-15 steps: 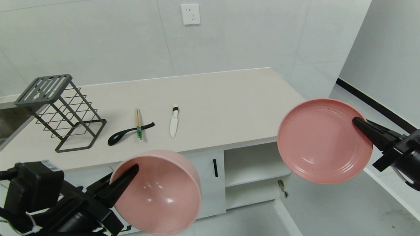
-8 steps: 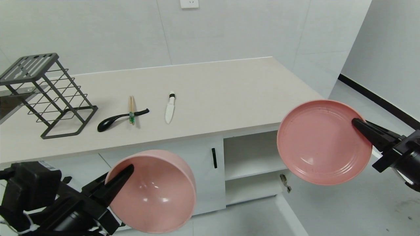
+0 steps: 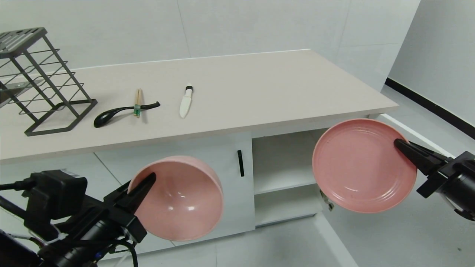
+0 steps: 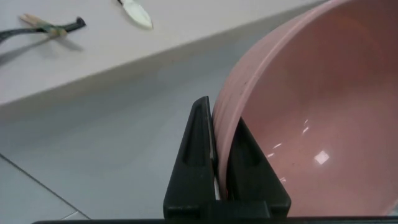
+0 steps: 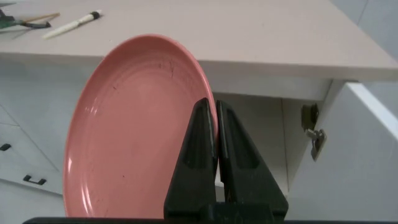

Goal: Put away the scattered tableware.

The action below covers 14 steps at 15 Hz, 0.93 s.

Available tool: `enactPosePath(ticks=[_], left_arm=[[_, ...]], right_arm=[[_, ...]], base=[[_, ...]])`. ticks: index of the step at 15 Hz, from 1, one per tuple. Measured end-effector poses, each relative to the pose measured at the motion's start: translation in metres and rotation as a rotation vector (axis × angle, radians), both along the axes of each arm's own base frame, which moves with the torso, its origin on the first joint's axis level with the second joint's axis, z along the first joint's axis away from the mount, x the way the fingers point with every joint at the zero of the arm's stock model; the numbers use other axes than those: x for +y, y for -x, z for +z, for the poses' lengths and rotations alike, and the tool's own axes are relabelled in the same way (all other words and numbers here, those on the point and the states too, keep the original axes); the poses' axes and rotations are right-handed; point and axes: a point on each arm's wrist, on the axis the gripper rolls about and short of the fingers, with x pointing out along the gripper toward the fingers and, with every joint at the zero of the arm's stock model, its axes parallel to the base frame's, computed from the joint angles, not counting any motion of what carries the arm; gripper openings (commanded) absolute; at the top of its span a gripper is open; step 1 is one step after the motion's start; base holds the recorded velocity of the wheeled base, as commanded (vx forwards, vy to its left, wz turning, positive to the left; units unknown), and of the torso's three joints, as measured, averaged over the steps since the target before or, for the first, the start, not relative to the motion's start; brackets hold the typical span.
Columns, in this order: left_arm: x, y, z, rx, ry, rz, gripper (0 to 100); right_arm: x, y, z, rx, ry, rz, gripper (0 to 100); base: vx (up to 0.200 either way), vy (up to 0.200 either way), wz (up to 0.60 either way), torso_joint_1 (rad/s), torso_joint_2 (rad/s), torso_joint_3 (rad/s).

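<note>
A deep, round pink bowl (image 3: 185, 204) with a smooth, glossy inside is held before the white cabinet door (image 3: 230, 155), below the table's edge. Its rim is clamped between the fingers of the left gripper (image 3: 147, 181). A shallow round pink plate (image 3: 360, 167), ringed with concentric grooves and lightly scuffed, is held tilted beside the open shelf compartment (image 3: 285, 181). Its rim is pinched by the tapered black fingers of the right gripper (image 3: 399, 143). On the matte beige table (image 3: 259, 85) are laid a glossy black spoon (image 3: 111, 113), wooden chopsticks (image 3: 137, 100) with a green band across its handle, and a white knife (image 3: 185, 102) with a black band. A dark wire rack (image 3: 41, 81) stands at the table's left end.
</note>
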Motion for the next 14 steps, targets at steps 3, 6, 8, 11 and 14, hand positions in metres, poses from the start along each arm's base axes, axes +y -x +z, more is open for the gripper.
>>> enactPosePath(ticks=[3,6,8,11,14], left_arm=[[-0.003,-0.005,-0.007,0.030,-0.050,0.002,0],[-0.004,-0.007,-0.010,0.047,-0.053,0.002,0],[-0.005,-0.008,-0.011,0.051,-0.054,0.001,0],[-0.005,-0.008,-0.011,0.053,-0.051,-0.003,0],[-0.008,-0.007,-0.012,0.066,-0.022,-0.019,0]], right_arm=[[0.000,-0.001,-0.004,0.019,0.004,-0.001,0],[-0.001,0.001,-0.009,0.043,0.008,-0.002,0],[0.000,0.001,-0.012,0.059,0.010,-0.002,0],[0.000,-0.003,-0.017,0.087,0.016,-0.002,0],[0.002,-0.012,-0.028,0.138,0.025,-0.002,0]], base=[[0.000,0.000,0.00,-0.251,0.46,0.219],[0.000,0.000,0.00,-0.250,0.38,0.176],[0.000,0.000,0.00,-0.254,0.35,0.117],[0.000,0.000,0.00,-0.251,0.33,0.129],[0.000,0.000,0.00,-0.084,0.27,0.103]])
